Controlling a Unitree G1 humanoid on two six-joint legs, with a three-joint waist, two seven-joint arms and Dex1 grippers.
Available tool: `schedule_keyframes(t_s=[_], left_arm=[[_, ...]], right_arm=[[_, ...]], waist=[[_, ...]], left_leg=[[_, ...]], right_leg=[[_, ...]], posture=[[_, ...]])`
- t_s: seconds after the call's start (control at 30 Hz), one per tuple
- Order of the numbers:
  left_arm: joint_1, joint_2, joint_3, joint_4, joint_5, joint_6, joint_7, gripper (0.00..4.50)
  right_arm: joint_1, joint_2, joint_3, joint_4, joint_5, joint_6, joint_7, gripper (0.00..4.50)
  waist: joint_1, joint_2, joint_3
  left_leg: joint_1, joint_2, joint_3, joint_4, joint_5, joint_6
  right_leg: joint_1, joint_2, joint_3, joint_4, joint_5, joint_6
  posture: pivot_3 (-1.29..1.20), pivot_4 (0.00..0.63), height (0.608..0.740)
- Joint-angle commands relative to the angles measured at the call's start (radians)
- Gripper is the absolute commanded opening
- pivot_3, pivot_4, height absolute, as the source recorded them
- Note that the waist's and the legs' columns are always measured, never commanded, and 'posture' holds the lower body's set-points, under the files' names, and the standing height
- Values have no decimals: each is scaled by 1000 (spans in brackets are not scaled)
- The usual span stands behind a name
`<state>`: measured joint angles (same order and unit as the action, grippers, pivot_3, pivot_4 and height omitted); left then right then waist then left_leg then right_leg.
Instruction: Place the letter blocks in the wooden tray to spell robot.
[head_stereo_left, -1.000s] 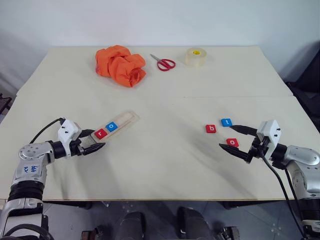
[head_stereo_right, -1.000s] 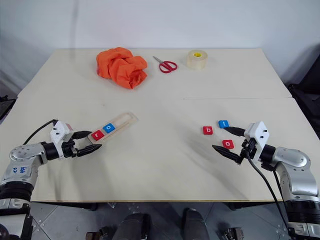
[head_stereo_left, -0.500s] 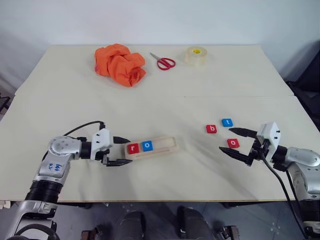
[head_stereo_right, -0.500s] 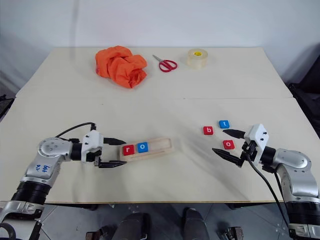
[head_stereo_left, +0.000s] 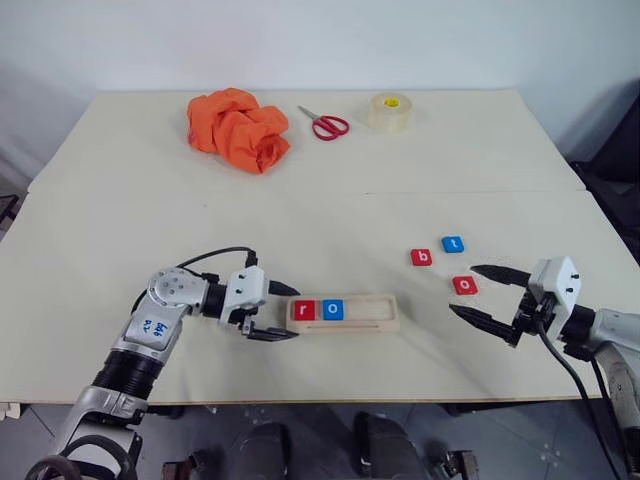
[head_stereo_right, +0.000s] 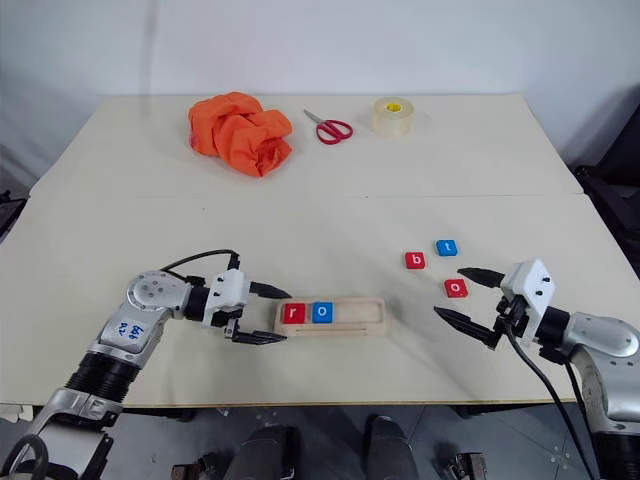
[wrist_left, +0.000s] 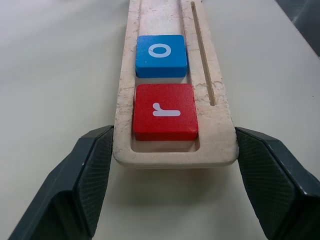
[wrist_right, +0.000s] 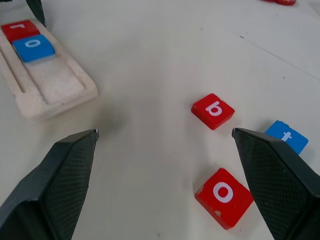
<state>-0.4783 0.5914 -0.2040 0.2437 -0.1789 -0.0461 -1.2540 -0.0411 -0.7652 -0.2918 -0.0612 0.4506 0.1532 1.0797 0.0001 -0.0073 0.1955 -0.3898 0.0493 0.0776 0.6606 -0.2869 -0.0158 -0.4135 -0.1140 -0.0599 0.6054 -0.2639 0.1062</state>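
Note:
The wooden tray (head_stereo_left: 375, 312) lies lengthwise near the table's front edge, with a red r block (head_stereo_left: 305, 310) and a blue o block (head_stereo_left: 333, 309) side by side at its left end. My left gripper (head_stereo_left: 292, 313) is partly open at that end, one fingertip (wrist_left: 100, 150) against each long side. To the right, loose on the table, are a red b block (head_stereo_left: 421, 257), a blue t block (head_stereo_left: 453, 244) and a red o block (head_stereo_left: 464, 285). My right gripper (head_stereo_right: 448, 291) stands open, its fingertips either side of the red o block (wrist_right: 223, 196) and short of it.
An orange cloth (head_stereo_left: 238, 130), red-handled scissors (head_stereo_left: 327, 124) and a roll of clear tape (head_stereo_left: 389, 112) lie along the table's far side. A seam (head_stereo_left: 300, 193) runs across the tabletop. Bare table separates the tray from the loose blocks.
My left gripper has swept to the right with the tray, which turned from slanting to lie along the front edge. My right gripper drew back slightly, still open.

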Motion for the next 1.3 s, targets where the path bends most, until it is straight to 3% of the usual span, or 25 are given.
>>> schedule_keyframes(t_s=[0.03, 0.33, 0.57, 0.73, 0.93, 1.3], left_arm=[[-22, -13, 2, -5, 6, -23, 6, 4374], [9, -4, 78, -35, -69, -42, -6, 4464], [111, 71, 215, -35, -211, -57, -112, 4464], [115, 59, 264, 56, -265, -107, -195, 4464], [85, 39, 254, 156, -275, -148, -296, 4464], [33, 9, 228, 190, -280, -148, -324, 4464]], right_arm=[[14, -10, -39, -57, 25, 10, -21, 4500], [53, -5, -58, -154, 49, 92, -100, 4500], [96, 36, -97, -292, 88, 308, -320, 4500], [124, 72, -119, -381, 99, 428, -459, 4500], [189, 114, -98, -492, 77, 478, -563, 4500], [223, 114, -113, -592, 97, 583, -647, 4500]], waist=[[1, 0, 0], [0, 0, 0], [-1, 0, 0], [6, -1, 0], [5, -1, 0], [0, -1, 0]], left_leg=[[0, 0, 0, 0, 0, 0], [0, 0, 0, 1, 0, 0], [0, 1, -1, 1, 0, 0], [-1, 0, -2, 1, 0, 1], [-2, 0, -2, 1, -1, 1], [-2, 0, -2, 1, -1, 2]], right_leg=[[0, 0, 0, 0, 0, 0], [0, 0, 0, 0, 0, 0], [0, 0, 0, 1, 0, 0], [0, -1, -1, -1, 0, -1], [0, 0, -1, -1, -1, -1], [0, 0, -1, -2, 0, -1]], posture=[[0, 150, 740], [0, 150, 740], [0, 150, 740], [0, 150, 740], [0, 150, 740], [0, 150, 740]])
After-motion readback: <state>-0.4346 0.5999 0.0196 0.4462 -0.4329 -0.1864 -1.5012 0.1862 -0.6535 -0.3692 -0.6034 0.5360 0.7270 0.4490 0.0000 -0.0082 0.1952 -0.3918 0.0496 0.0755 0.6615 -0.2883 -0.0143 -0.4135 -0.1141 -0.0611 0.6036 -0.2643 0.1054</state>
